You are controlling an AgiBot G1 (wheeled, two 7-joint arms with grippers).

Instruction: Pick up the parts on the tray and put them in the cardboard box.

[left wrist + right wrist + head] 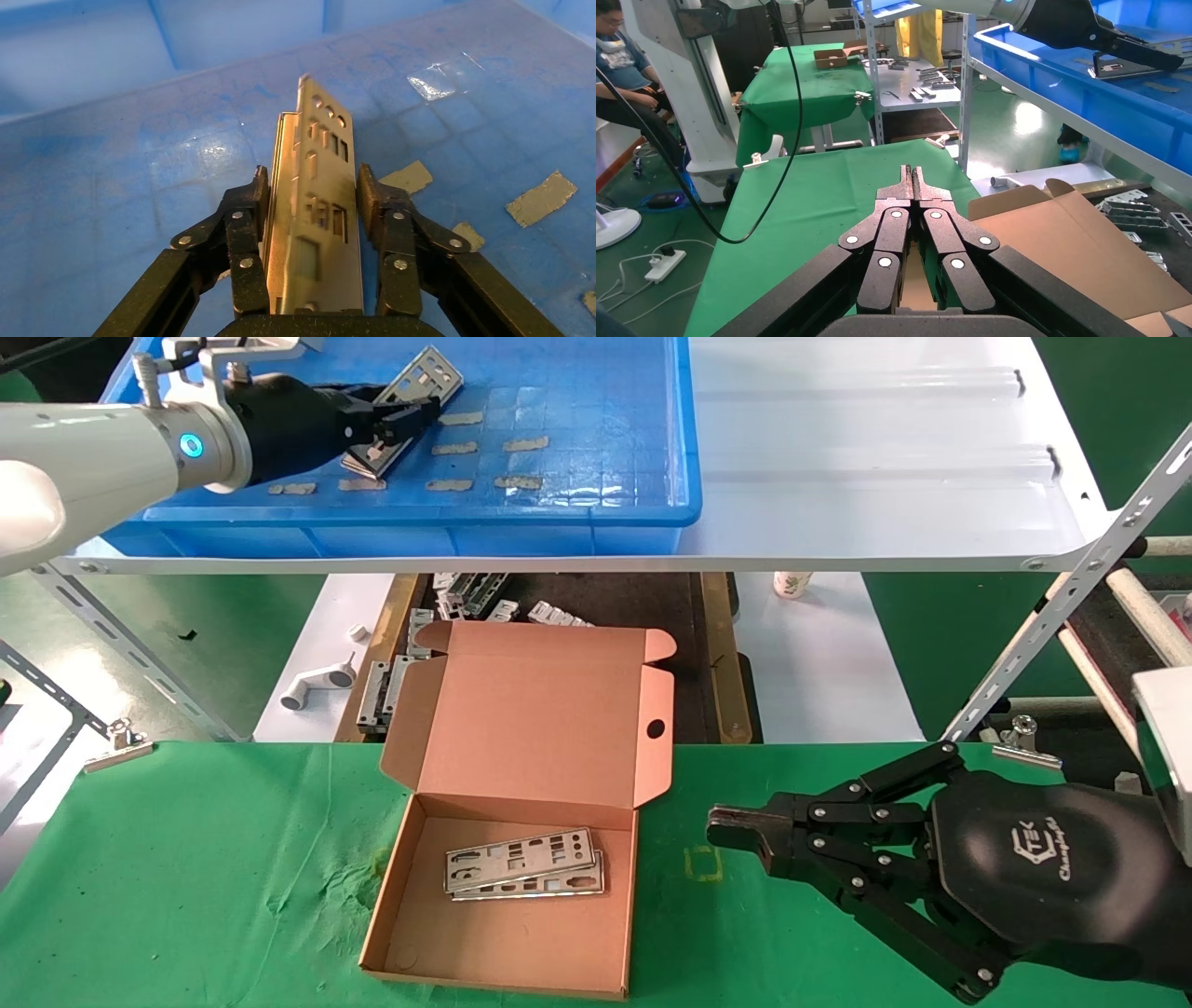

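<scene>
Tape strips (pixel 484 453) beside gripped part (pixel 402 412)

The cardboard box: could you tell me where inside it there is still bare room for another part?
The box floor is bare near its front wall and at its left side. The two stacked parts crowd the back, by the lid hinge.

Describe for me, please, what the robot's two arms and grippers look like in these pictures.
The left arm is glossy white with a glowing blue ring light near the wrist and a black housing ahead of it. The left gripper and right gripper are black linkage fingers joined by silver rivets. The right gripper's rounded black housing carries a pale logo with lettering.
</scene>
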